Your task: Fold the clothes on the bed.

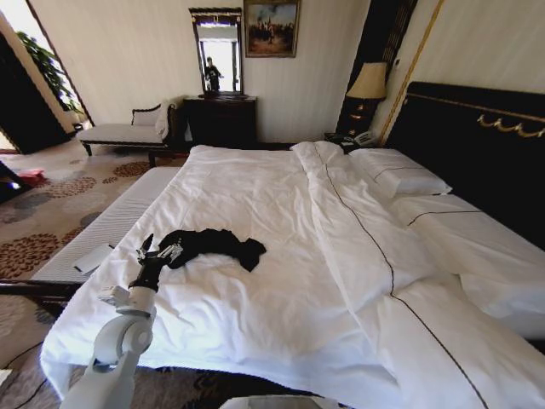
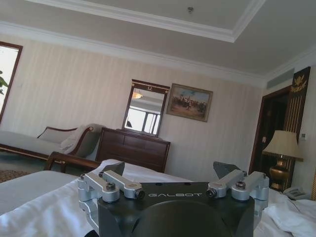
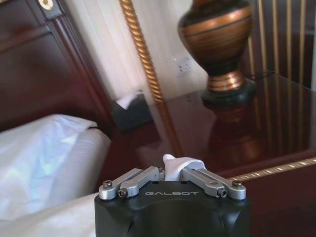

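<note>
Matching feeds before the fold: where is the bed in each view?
Head view: the bed spreads across most of the picture, black T-shirt on it at the open left pincer.
Left wrist view: its white bedding lies under that pincer.
Right wrist view: bedding beside the dark headboard, beyond the right pincer, shut on white fabric.
Shared landmark: the framed painting, in head and left wrist views.

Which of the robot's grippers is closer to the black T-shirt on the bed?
The left gripper sits right at the black T-shirt's near edge on the bed. The right gripper is off by a wooden nightstand, pinching white fabric.
</note>
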Controlling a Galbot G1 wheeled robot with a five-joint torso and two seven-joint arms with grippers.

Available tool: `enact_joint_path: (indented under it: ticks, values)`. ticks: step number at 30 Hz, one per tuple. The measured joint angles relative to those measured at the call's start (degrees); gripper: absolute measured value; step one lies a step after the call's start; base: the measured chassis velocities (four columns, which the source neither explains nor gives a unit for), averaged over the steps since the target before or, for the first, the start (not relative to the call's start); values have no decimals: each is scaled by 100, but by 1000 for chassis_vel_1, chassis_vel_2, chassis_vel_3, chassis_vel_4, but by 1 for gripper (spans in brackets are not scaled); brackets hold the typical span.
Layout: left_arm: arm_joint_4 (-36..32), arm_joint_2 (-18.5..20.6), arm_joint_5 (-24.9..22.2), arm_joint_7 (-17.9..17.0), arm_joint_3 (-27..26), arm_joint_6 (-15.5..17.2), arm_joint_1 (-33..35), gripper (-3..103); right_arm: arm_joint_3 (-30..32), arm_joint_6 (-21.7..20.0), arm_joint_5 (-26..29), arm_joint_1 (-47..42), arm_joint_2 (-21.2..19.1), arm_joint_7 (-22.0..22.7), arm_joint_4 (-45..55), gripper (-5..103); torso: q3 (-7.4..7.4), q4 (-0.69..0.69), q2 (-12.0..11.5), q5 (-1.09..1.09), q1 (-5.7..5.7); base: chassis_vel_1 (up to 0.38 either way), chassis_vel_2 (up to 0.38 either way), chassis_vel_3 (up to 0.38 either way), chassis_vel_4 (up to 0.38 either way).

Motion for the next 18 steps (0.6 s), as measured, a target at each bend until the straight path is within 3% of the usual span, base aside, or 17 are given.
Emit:
enact_joint_path:
  ticks: [10, 18]
  values:
    - [3, 17, -37, 2, 17, 0, -17, 100, -189, -61, -284, 35, -33, 243, -1017, 0, 0, 5, 0, 1, 0, 0, 0, 0, 0]
    - [31, 7, -9, 3, 61, 9, -35, 100, -282, -161, -397, 156, -34, 358, -1278, 0, 0, 0, 0, 0, 1, 0, 0, 0, 0]
